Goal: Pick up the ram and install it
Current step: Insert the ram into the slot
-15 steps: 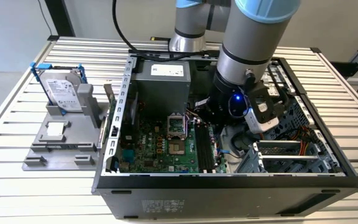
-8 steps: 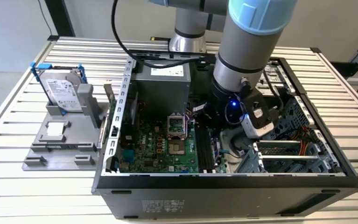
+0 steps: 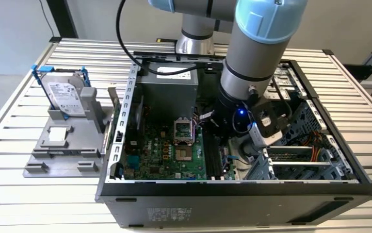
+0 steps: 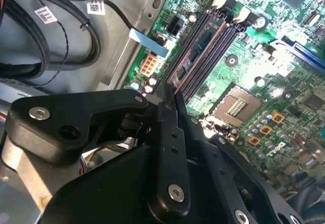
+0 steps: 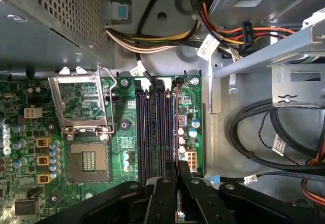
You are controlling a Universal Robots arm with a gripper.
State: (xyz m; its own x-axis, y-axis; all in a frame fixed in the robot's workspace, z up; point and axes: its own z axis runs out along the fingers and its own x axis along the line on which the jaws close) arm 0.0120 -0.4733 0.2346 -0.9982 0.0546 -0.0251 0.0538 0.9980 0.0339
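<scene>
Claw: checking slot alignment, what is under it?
The ram, gripped edge-on in the claw, stands over the memory slots on the motherboard. Its lower edge and seating are covered.

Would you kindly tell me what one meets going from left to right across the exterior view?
Hard drive in blue frame → green motherboard → arm's wrist → metal drive cage.

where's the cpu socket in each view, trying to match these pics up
Exterior view: cpu socket on the motherboard, on the exterior view's left of the memory slots.
Second wrist view: cpu socket beside the memory slots.
First wrist view: cpu socket beside its open lid.
Shared landmark: the memory slots, alongside the socket in all three.
</scene>
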